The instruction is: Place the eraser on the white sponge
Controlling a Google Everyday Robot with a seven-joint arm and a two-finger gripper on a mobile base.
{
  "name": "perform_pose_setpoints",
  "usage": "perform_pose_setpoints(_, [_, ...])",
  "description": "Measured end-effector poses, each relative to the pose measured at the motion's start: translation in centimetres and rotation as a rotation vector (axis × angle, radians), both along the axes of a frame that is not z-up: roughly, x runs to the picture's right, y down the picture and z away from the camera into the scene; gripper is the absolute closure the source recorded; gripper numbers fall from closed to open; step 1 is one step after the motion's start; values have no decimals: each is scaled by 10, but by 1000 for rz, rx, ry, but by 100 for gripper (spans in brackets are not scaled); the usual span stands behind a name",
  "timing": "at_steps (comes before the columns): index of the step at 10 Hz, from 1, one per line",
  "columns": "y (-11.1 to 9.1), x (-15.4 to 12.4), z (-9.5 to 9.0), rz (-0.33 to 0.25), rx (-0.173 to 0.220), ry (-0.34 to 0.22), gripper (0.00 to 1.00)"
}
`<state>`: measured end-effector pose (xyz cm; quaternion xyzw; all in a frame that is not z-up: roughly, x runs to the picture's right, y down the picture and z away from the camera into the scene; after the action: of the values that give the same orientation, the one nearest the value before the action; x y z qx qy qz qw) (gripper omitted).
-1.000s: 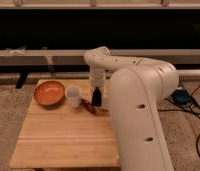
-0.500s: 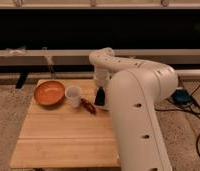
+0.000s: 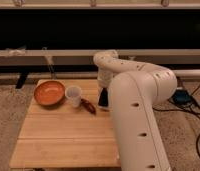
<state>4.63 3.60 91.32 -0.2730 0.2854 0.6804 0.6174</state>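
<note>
My gripper (image 3: 103,98) hangs at the end of the big white arm (image 3: 135,95), low over the right side of the wooden table (image 3: 63,137), just right of a small dark red object (image 3: 88,106). I cannot make out a black eraser apart from the gripper. I cannot tell whether any of the white sponge shows; the arm covers the table's right part.
An orange bowl (image 3: 49,92) sits at the table's back left with a white cup (image 3: 73,95) beside it. A dark wall and a pale rail run behind the table. Cables and a blue thing (image 3: 183,96) lie on the carpet at the right.
The gripper has shifted a little to the right, away from the dark red object. The bowl, the cup and the red object have not moved.
</note>
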Motion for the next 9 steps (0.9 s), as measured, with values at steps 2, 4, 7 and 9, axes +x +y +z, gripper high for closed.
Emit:
perform_pose_setpoints(2, [0,5,-1,5,4,4,20])
perform_pose_setpoints(4, [-5,7,-6,6,17,-4,20])
perform_pose_setpoints(7, [-25,13,-36,-12,55,-60,20])
perform_pose_setpoints(9, [-39,13,-63,-41,99,-138,20])
